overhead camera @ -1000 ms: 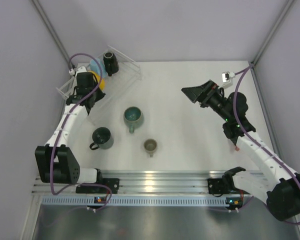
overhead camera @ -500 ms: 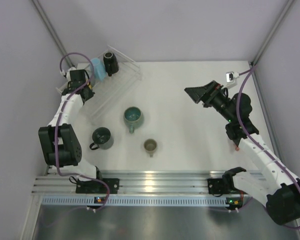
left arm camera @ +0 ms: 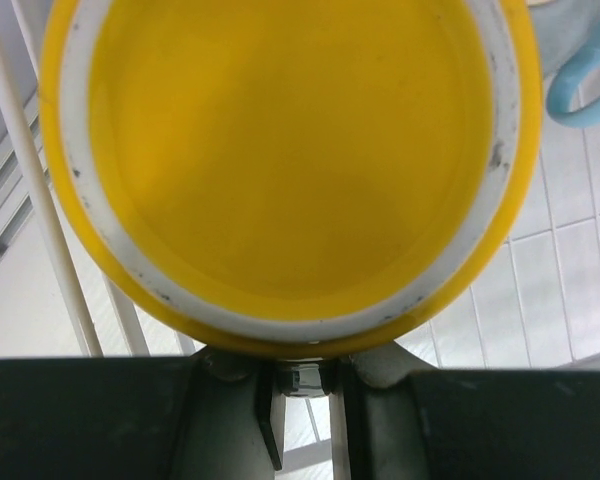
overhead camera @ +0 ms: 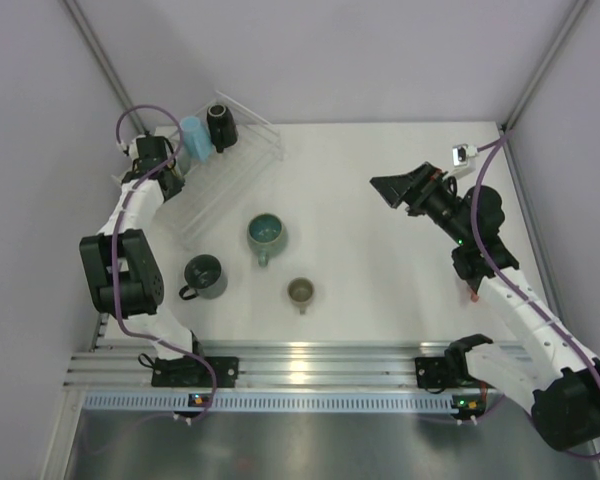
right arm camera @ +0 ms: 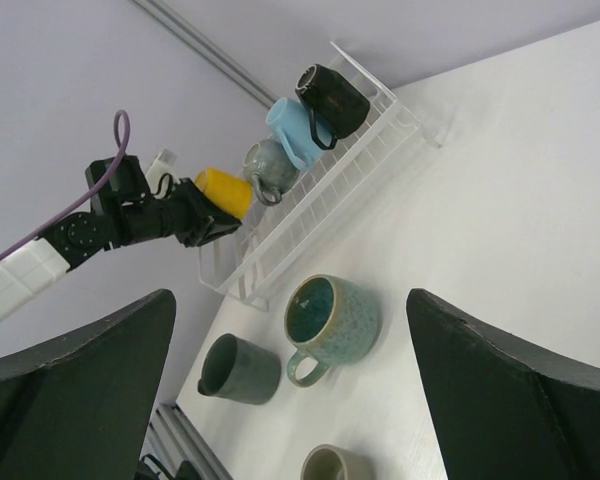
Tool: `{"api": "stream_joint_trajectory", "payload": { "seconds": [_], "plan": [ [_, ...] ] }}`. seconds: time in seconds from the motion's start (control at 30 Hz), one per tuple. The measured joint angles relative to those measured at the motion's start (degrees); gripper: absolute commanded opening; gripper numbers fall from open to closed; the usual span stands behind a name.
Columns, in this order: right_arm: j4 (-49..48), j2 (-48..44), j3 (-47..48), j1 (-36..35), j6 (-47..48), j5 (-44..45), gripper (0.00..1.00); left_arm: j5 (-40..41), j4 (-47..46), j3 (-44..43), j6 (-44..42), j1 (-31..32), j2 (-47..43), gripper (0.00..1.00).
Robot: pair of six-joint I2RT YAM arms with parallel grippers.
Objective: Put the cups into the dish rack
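my left gripper [right arm camera: 208, 222] is pinching the yellow cup [left arm camera: 290, 150] by its handle. the cup fills that wrist view and hides most of the rack [right arm camera: 320, 200] behind it. right gripper [overhead camera: 390, 188] is spread wide and empty. ahead of it, the olive cup [right arm camera: 330, 465] is cut off by the frame edge. white table [overhead camera: 380, 280], pale lilac walls [overhead camera: 380, 60].

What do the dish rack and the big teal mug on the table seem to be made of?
Dish rack: likely white-coated metal wire; the white table shows between its thin bars. Teal mug: probably glazed ceramic; speckled outside, darker and shiny inside.
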State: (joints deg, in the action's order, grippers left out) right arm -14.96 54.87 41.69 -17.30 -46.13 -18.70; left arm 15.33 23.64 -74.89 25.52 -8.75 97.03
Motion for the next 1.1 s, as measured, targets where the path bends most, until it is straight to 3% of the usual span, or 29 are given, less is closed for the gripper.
{"api": "stream_joint_trajectory", "payload": {
  "seconds": [0.33,0.4,0.67,0.77,1.1],
  "plan": [
    [0.04,0.00,-0.02,0.50,0.63,0.02,0.99,0.66,0.02,-1.09,-0.17,-1.73,4.87,0.00],
    [0.07,0.00,-0.02,0.63,0.76,0.07,0.99,0.68,0.00,-1.92,-0.17,-1.92,6.43,0.11],
    [0.48,-0.02,-0.02,1.27,1.46,0.20,0.99,1.86,-0.20,-4.24,-0.15,-2.49,10.38,0.36],
    [0.94,-0.13,-0.04,1.51,1.62,0.28,0.99,2.62,-0.74,-5.22,-0.13,-2.75,10.38,0.41],
    [1.46,-0.61,-0.04,1.84,1.88,0.44,0.99,3.89,-1.16,-5.57,-0.44,-2.97,10.36,0.46]
  ]
}}
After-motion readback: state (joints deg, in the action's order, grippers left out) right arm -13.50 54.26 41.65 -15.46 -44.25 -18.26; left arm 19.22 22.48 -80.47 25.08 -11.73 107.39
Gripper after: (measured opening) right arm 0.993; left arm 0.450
